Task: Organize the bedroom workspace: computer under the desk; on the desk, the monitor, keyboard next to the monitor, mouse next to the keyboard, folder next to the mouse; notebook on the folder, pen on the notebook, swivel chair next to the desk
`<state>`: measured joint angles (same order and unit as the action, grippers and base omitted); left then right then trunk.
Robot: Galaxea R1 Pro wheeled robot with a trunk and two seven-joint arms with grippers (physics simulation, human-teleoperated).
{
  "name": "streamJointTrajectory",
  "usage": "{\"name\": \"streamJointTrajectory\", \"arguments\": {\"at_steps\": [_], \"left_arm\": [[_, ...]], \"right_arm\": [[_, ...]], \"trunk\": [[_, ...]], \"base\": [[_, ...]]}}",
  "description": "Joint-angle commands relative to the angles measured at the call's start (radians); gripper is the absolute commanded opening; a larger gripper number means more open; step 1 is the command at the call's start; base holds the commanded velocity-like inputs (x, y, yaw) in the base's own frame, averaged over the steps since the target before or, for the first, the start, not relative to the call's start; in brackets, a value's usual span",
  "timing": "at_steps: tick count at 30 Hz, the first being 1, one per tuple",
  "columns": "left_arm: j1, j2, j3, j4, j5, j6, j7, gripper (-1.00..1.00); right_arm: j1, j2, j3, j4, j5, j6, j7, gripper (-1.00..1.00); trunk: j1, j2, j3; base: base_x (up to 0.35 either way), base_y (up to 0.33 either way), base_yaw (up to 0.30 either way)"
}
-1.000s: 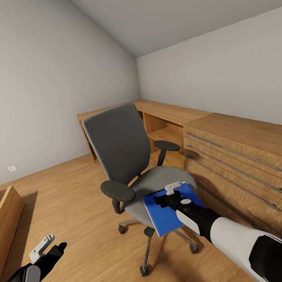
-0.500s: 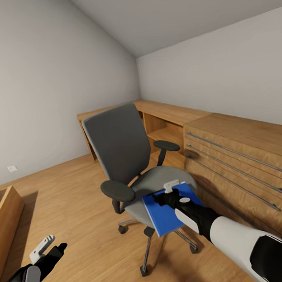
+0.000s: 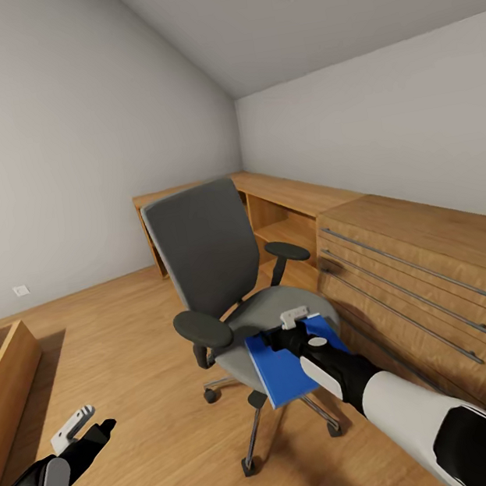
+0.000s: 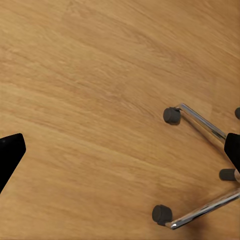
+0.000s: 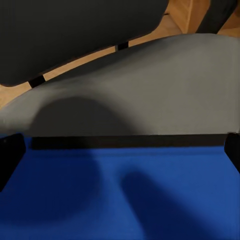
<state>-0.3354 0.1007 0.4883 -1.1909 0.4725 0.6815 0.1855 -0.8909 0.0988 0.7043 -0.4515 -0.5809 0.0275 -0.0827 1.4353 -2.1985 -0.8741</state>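
Head view: my right gripper (image 3: 287, 329) is over the blue folder (image 3: 283, 364); the folder lies on the seat of the swivel chair (image 3: 225, 277), at the front edge, and a bit of it hangs past the seat toward me
Folder from my jaws: right below and in front of my right jaws; in the right wrist view the folder (image 5: 120, 195) spreads wide under me, and its far edge runs across, from one fingertip to the other, with the grey seat (image 5: 150, 85) beyond it
Long side: I think the folder is longer going away from me than across, but it is close to square, so I am not sure
Nearer arm: my right arm, by a lot; my left gripper (image 3: 81, 432) hangs low over the wooden floor (image 3: 126, 349), well apart from the chair
Right jaws: wide open; the two black tips sit at the far sides of the wrist view and hold nothing; I cannot tell if they touch the folder yet
Left jaws: open too, and holding nothing; below them I see floor and the shiny chair legs (image 4: 200, 125) with little wheels
Next move, I think: go down to the folder's edge and pinch it; the folder is thin and flat, so it may slip
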Motion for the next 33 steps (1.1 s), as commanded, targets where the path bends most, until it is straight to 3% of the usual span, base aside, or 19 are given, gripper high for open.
{"name": "streamJointTrajectory", "arguments": {"at_steps": [1,7,13,19,27,33], "left_arm": [[-0.001,0.0,0.0,-0.001,0.011,0.004,0.008,1.0],[-0.001,0.0,0.001,-0.001,0.011,0.004,0.008,1.0],[-0.001,0.0,0.001,-0.001,0.011,0.004,0.008,1.0],[-0.001,0.0,0.0,-0.001,0.011,0.004,0.008,1.0],[-0.001,0.0,0.0,-0.001,0.011,0.004,0.008,1.0],[-0.001,0.0,0.001,-0.001,0.011,0.004,0.008,1.0]], "right_arm": [[-0.001,-0.001,0.008,-0.005,-0.007,0.004,-0.009,1.0],[0.006,-0.017,0.008,-0.051,-0.008,0.04,-0.01,1.0],[0.049,-0.055,0.009,-0.184,-0.01,0.102,-0.026,1.0],[0.115,-0.089,0.009,-0.343,-0.014,0.171,-0.12,1.0],[0.167,-0.102,0.009,-0.503,-0.023,0.256,-0.265,1.0],[0.2,-0.105,0.007,-0.575,-0.029,0.273,-0.289,1.0]], "trunk": [[0.0,0.0,-0.001],[0.0,0.0,-0.001],[0.0,0.0,-0.001],[0.0,0.0,-0.001],[0.0,0.0,-0.001],[0.0,0.0,-0.001]], "base": [[0.0,0.0,0.0],[0.0,0.0,0.0],[0.0,0.0,0.0],[0.0,0.0,0.0],[0.0,0.0,0.0],[0.0,0.0,0.0]]}}
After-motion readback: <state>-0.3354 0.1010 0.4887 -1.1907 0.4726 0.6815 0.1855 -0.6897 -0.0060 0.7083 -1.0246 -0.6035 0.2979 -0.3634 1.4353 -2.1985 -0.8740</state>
